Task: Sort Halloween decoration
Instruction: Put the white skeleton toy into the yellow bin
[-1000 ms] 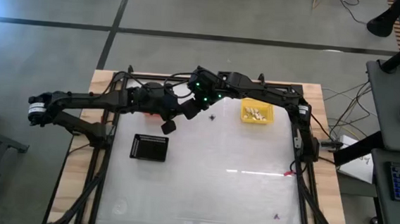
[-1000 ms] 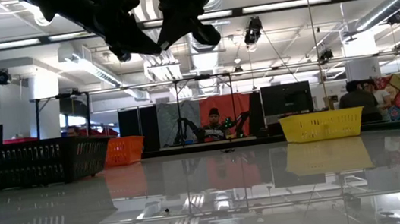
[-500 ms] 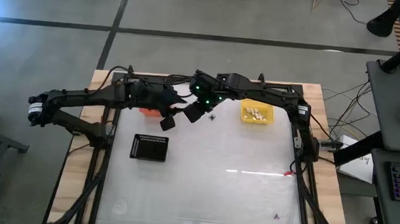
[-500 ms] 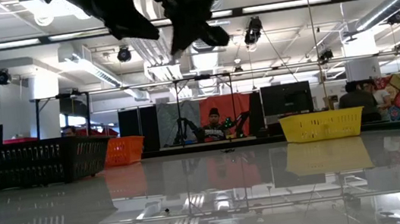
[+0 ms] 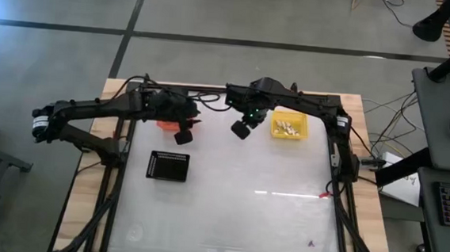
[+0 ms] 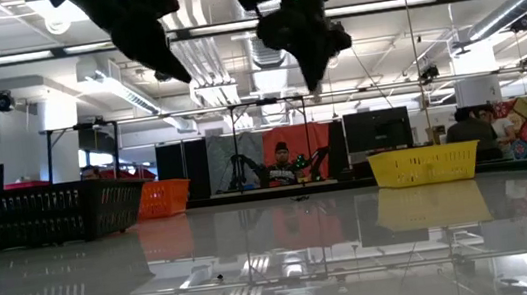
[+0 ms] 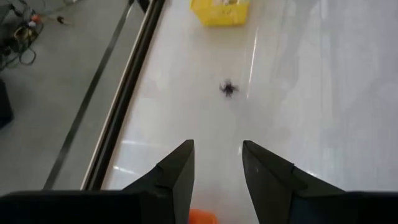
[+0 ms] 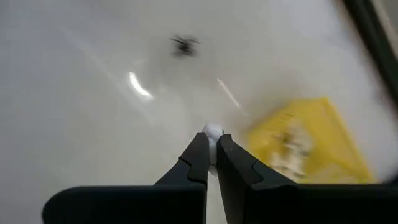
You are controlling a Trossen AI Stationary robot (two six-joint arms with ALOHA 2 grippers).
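left gripper (image 5: 183,136): now over the orange basket (image 5: 164,123) at the table's back left, barely moved from where it sat a second ago next to the right arm; fingers (image 7: 177,171) released, spread apart, nothing between them.
meaning, left: looks like a drop into the orange basket just done, or a handover finished; can't see what's inside that basket.
black tray (image 5: 168,166): in front of the left gripper, on the table, apart from both arms, unchanged.
dark spider trinket (image 7: 229,88): lying loose on the white table between the two baskets, well ahead of the left fingers, not touched.
right gripper (image 5: 241,129): has swung right from the centre, now just beside the yellow basket (image 5: 288,126), hanging high over the table in the low view.
right fingers (image 8: 198,160): clenched on a small whitish trinket (image 8: 212,132), which pokes out at the tips.
yellow basket contents: cream pieces (image 5: 289,129) already inside.
meaning, right: white piece is on its way to the yellow basket, not yet over it; judged next is a short move over the rim, then release.
leftover: tiny dark trinket (image 5: 310,244) near the front right of the table, well apart from both grippers, still to sort.
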